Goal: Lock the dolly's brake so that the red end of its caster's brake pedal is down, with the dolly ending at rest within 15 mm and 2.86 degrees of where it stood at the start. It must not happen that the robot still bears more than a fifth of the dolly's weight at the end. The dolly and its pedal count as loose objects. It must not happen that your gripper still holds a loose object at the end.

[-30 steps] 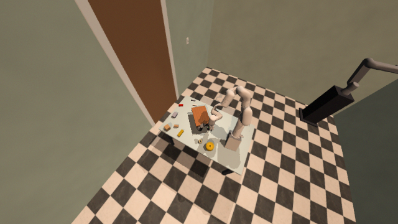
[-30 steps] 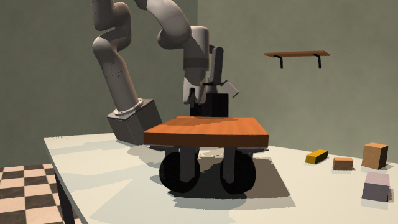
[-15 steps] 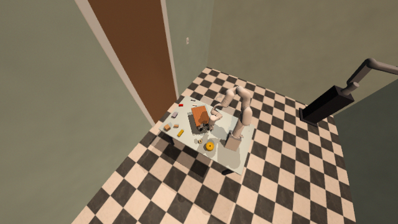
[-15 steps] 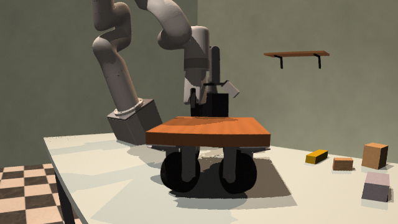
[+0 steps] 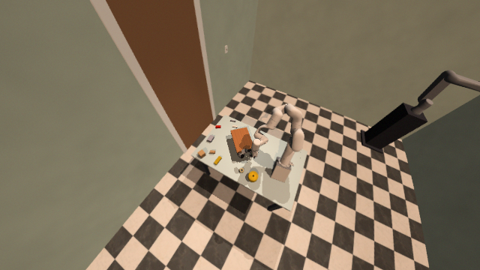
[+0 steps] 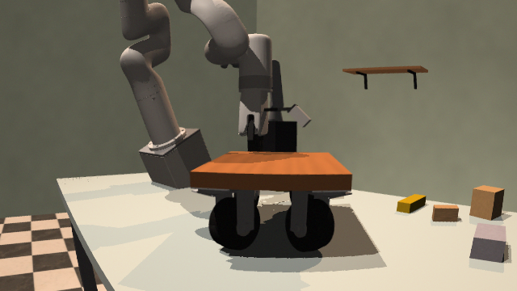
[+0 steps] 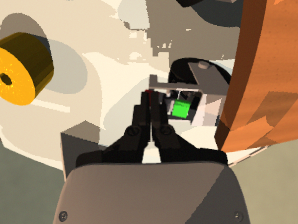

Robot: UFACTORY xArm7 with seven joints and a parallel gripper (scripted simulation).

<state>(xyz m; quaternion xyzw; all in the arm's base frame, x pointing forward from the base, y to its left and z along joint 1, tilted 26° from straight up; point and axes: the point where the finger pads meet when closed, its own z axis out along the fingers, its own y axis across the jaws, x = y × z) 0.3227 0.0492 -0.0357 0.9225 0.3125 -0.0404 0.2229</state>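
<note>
The dolly point(image 5: 241, 139) has an orange wooden deck point(image 6: 270, 170) on black casters point(image 6: 234, 222) and stands on the white table. My gripper point(image 6: 254, 129) hangs fingers down just behind the deck's far edge. In the wrist view the deck's edge point(image 7: 262, 63) runs down the right side. There my fingers point(image 7: 149, 106) are shut with nothing between them. Their tips sit at a caster's brake pedal, whose green end point(image 7: 178, 108) shows just to the right of them. A thin red sliver shows at the fingertips. I cannot tell whether they touch the pedal.
A yellow wheel point(image 5: 253, 175) and a small ring point(image 5: 241, 170) lie near the table's front. A yellow block point(image 6: 411, 203), a brown block point(image 6: 445, 212), a brown cube point(image 6: 486, 202) and a lilac block point(image 6: 489, 242) lie beside the dolly. The arm's base point(image 5: 281, 172) stands at the table's right.
</note>
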